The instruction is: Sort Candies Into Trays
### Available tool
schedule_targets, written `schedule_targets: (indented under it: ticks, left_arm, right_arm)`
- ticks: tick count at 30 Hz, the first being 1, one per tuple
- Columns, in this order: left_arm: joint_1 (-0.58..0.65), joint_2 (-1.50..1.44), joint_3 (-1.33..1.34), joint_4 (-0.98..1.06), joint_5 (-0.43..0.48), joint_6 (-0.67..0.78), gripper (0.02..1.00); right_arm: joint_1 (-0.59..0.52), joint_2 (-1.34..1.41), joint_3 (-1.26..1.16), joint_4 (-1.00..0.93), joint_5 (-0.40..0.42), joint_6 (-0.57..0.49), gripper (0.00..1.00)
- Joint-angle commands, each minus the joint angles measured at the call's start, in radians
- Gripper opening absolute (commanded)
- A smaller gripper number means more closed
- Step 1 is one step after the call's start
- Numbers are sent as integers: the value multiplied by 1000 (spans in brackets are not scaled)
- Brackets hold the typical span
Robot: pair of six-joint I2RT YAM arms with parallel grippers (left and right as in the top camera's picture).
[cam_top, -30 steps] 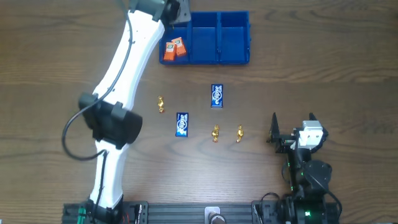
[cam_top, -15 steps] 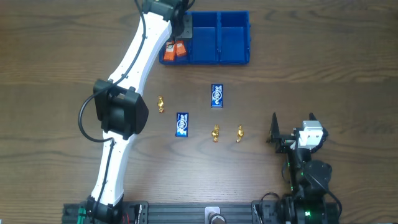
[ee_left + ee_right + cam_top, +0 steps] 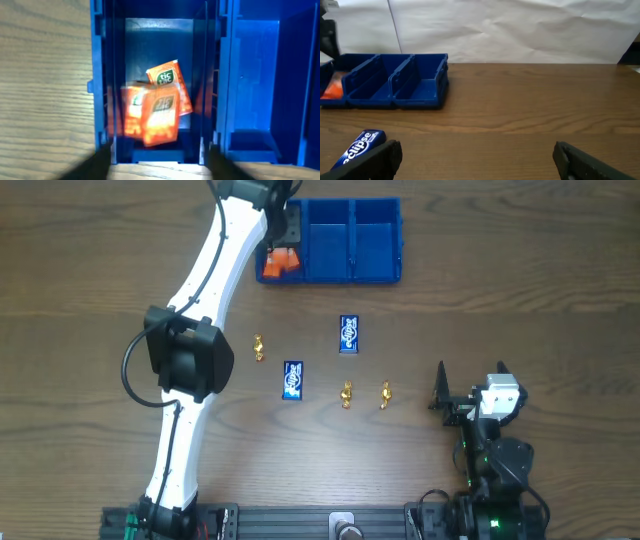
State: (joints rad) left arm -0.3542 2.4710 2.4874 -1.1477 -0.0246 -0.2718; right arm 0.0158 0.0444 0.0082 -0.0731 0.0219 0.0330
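Candies [image 3: 292, 380] left to sort, blue packs [image 3: 348, 334] and gold sweets [image 3: 346, 394], lie on the worktop [image 3: 520, 300] between the tray [image 3: 375, 250] and your right tool [image 3: 479, 160], which rests spread apart nearest the gold ones, while your left tool [image 3: 157, 159] hangs spread apart over orange boxes [image 3: 161, 107] in the tray's left compartment.

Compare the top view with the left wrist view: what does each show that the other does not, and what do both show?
Top view, not the left wrist view: two blue gum packs and three gold candies loose on the table, and the right gripper open near its base.

Left wrist view, not the top view: a close look into an end compartment of the blue tray, where the orange boxes, seemingly three, lie overlapping below the open left gripper.

Both: the blue tray holding the orange boxes.
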Motion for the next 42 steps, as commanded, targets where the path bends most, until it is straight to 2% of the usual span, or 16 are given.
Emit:
schedule_targets:
  ticks: [1, 5, 8, 14, 17, 21, 30, 37, 42]
  left_arm:
    - [21, -4, 3, 19, -2, -2, 998]
    - [40, -95, -7, 48, -11, -5, 996]
    - [47, -247, -111, 138, -39, -5, 996]
    - [59, -761, -674, 590, -109, 10, 998]
    - [61, -1023, -949, 801, -169, 77, 998]
    - [77, -1308, -1226, 982, -185, 192, 998]
    - [313, -1888, -1833, 1204, 16, 217, 998]
    - [353, -2249, -2248, 1354, 107, 216, 998]
    - [356, -2361, -2427, 1527, 122, 217, 996]
  right_arm:
    - [-3, -6, 0, -9, -2, -5, 998]
    - [-3, -6, 0, -9, -2, -5, 998]
    - [-3, -6, 0, -9, -2, -5, 998]
    - [-3, -6, 0, -9, -2, -5, 998]
    - [-3, -6, 0, -9, -2, -5, 998]
    - [-3, -6, 0, -9, -2, -5, 998]
    - [-3, -6, 0, -9, -2, -5, 998]
    - [-3, -6, 0, -9, -2, -5, 998]
    - [-3, -6, 0, -9, -2, -5, 998]
